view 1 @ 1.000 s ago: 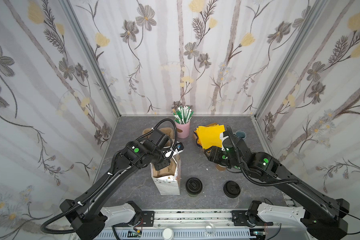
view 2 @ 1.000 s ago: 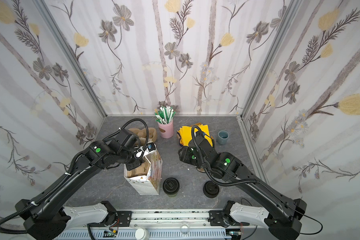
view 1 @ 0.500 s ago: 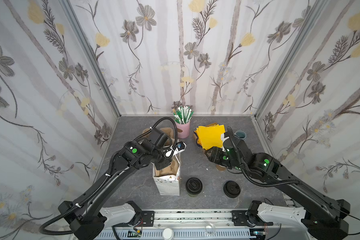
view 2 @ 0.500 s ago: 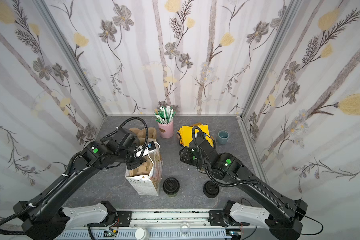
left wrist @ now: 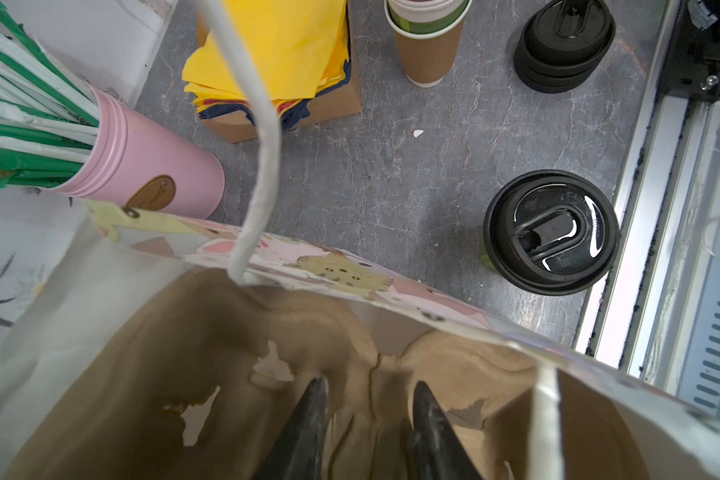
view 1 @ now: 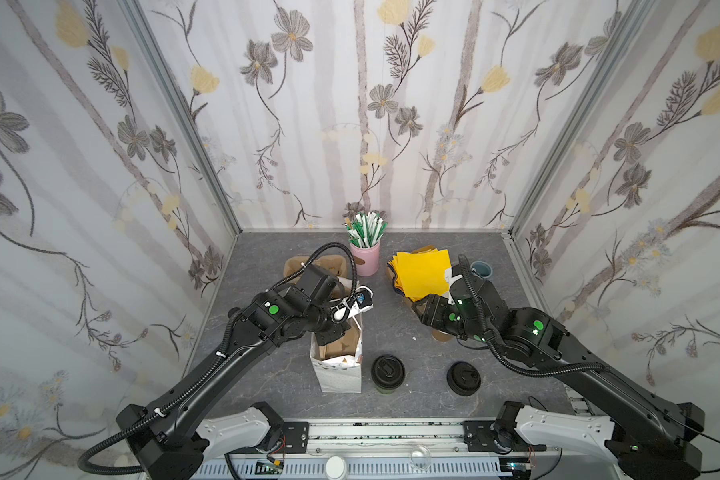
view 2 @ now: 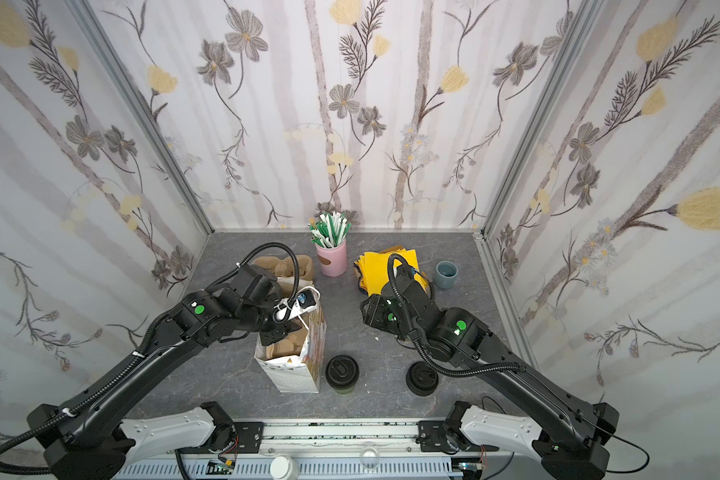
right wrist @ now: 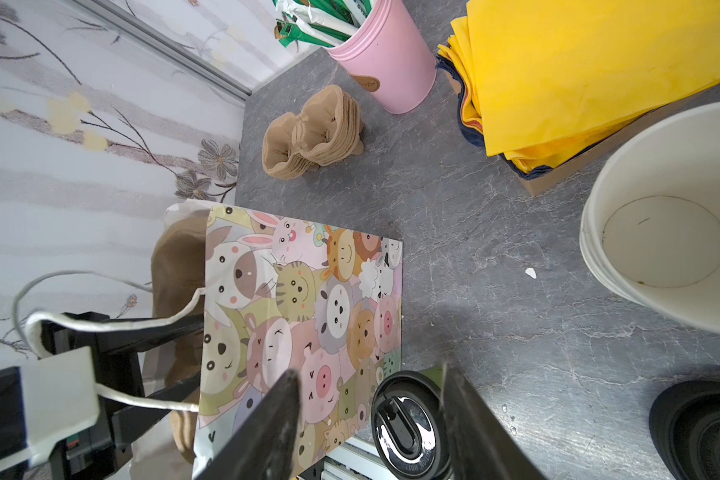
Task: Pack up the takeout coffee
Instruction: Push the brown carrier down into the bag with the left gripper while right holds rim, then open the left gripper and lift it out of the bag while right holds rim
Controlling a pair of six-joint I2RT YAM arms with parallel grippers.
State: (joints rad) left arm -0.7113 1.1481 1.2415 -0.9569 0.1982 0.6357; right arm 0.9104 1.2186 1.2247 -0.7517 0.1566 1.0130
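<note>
The takeout coffee (view 1: pixel 387 372) (view 2: pixel 341 371) (left wrist: pixel 551 232) (right wrist: pixel 408 424), a greenish cup under a black sip lid, stands upright just right of the cartoon-animal paper bag (view 1: pixel 337 370) (view 2: pixel 314 357) (right wrist: pixel 300 299). My left gripper (left wrist: pixel 368 384) reaches into the mouth of the bag, part open over the middle ridge of a brown cup carrier (left wrist: pixel 267 332) that lies in it. One white bag handle (left wrist: pixel 262 137) hangs over that wrist. My right gripper (right wrist: pixel 366 372) (view 1: pixel 421 311) hovers open and empty right of the bag, well above the table, with the coffee seen far below between its fingers.
A stack of lidless cups (view 1: pixel 443 334) (right wrist: pixel 661 224) stands under the right arm, and a pile of black lids (view 1: pixel 463 377) (left wrist: pixel 564 45) sits near the front edge. At the back are a pink cup of straws (view 1: pixel 364 257), yellow napkins (view 1: pixel 422 270), spare carriers (view 1: pixel 298 266) and a blue-grey cup (view 1: pixel 482 270).
The left arm has shifted slightly right over the carrier in the bag, and the bag has moved a little with it. The right arm has barely moved.
</note>
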